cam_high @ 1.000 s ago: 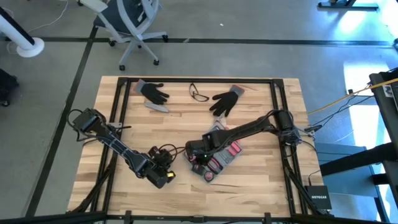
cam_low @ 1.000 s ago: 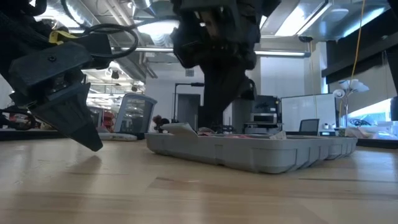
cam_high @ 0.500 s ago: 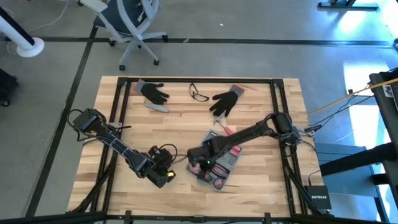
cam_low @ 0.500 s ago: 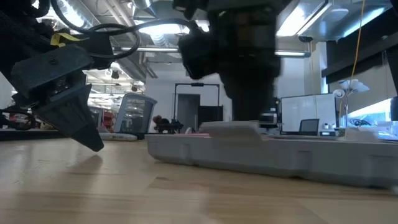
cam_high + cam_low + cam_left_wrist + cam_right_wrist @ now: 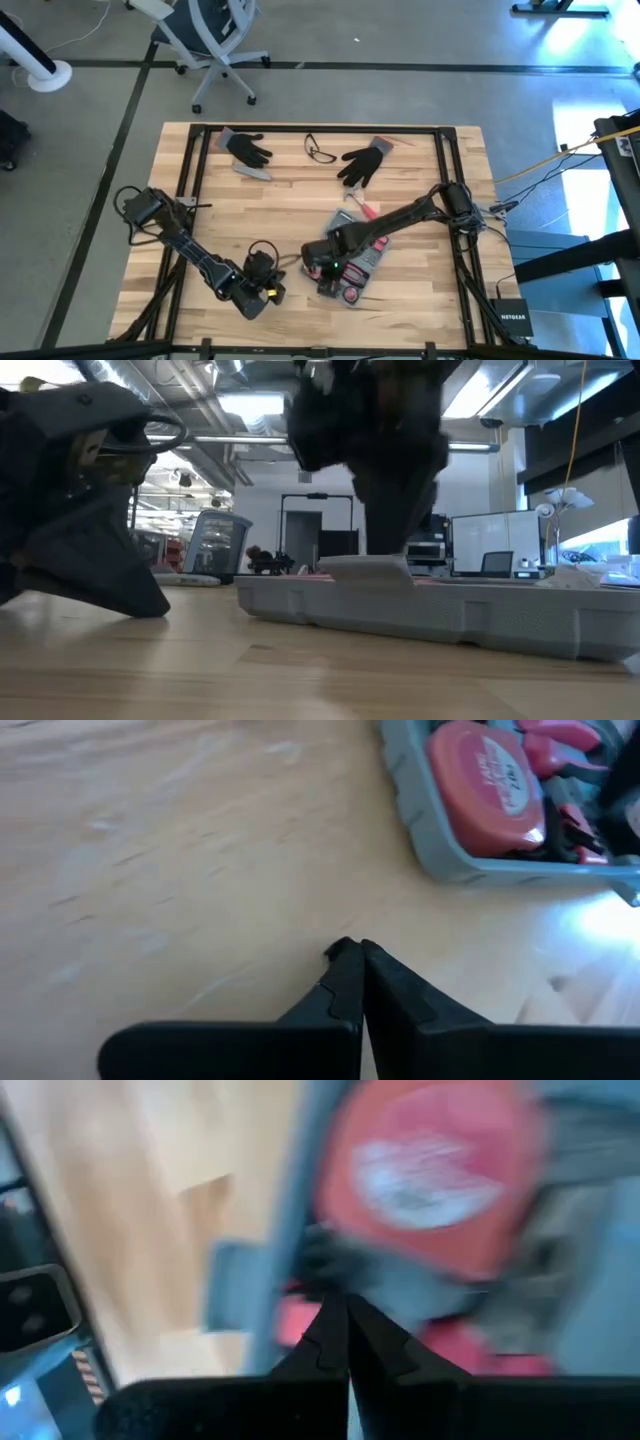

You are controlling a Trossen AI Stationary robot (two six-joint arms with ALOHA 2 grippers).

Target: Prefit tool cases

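Plank tabletop (image 5: 290, 205), tool case (image 5: 350, 262) near front, office chair (image 5: 210, 40) behind

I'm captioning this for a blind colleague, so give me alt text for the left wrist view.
The left gripper, fingers shut together and holding nothing, points at bare wooden table. Beyond it, not touching, lies a corner of the open blue-grey tool case, holding a round red tape measure and other red-handled tools.

My left gripper (image 5: 352, 952) sits low near the front, fingers pressed together. My right gripper (image 5: 345, 1312) reaches in from the right, likewise closed.
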